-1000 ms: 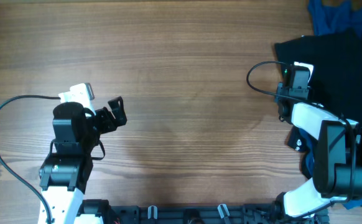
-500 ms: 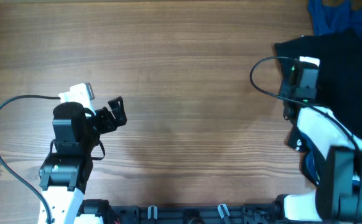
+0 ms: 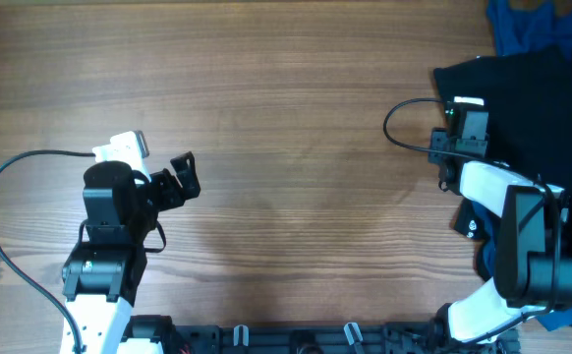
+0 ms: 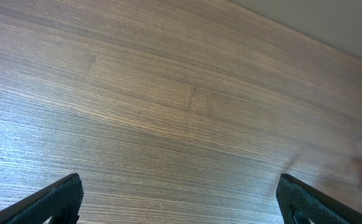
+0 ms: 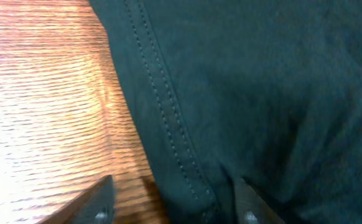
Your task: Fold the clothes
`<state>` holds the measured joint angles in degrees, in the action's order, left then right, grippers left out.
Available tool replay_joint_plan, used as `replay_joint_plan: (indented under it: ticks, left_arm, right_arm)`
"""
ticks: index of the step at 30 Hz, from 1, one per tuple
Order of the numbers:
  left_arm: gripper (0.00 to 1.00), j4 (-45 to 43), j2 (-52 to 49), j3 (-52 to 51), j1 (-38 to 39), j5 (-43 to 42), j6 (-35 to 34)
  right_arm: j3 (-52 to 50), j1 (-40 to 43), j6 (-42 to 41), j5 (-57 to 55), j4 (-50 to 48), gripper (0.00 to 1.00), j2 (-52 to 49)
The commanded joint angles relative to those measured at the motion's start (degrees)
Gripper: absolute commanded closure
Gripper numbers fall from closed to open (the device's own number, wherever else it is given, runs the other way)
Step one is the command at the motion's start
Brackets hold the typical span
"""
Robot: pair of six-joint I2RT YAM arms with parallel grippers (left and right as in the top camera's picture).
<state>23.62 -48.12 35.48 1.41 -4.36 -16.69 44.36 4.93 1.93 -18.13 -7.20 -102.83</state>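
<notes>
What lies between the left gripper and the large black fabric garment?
Overhead view: bare brown wooden table stretches from the left gripper almost to the large black fabric garment; only a thin black cable loop lies near the garment's edge.

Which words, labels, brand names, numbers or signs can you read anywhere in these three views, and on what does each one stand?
No text can be read in any view.
Black garment: plain fabric with a stitched hem, no print or label showing.
Wooden table: bare grain only.
Left gripper and right gripper: no legible marking; any there would be too small to read.
</notes>
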Motion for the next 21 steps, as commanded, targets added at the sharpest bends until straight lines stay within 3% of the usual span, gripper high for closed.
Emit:
replay_joint_plan:
  ticks: [1,5,8,10,16,19,21]
  left_arm:
    - [0.00,-0.2,-0.1,1.0,-0.3,-0.7,-0.5]
    - [0.00,-0.2,-0.1,1.0,-0.3,-0.7,-0.5]
    - [0.00,-0.2,-0.1,1.0,-0.3,-0.7,-0.5]
    - [0.00,-0.2,-0.1,1.0,-0.3,-0.7,-0.5]
    - [0.00,-0.2,-0.1,1.0,-0.4,-0.7,-0.5]
    - [0.00,-0.2,-0.1,1.0,-0.4,-0.7,-0.5]
    - [0.00,-0.4,-0.1,1.0,-0.4,-0.7,-0.5]
  right_arm:
    - [0.0,0.5,0.4,-2.3,-1.7,0.50,-1.7]
    - [0.0,0.5,0.4,-4.5,-3.2,0.68,-1.6]
    - [0.0,0.5,0.4,-4.5,-2.6,0.89,-1.7]
    - [0.0,0.5,-0.4,-4.5,-2.6,0.96,-1.6]
    - [2.3,0.5,-0.2,-4.3,1.9,0.96,6.6]
    - [9.0,-0.2,6.0,11.1,13.2,0.96,17.3]
    - [12.0,-3.4,4.2,22.2,21.4,0.96,22.4]
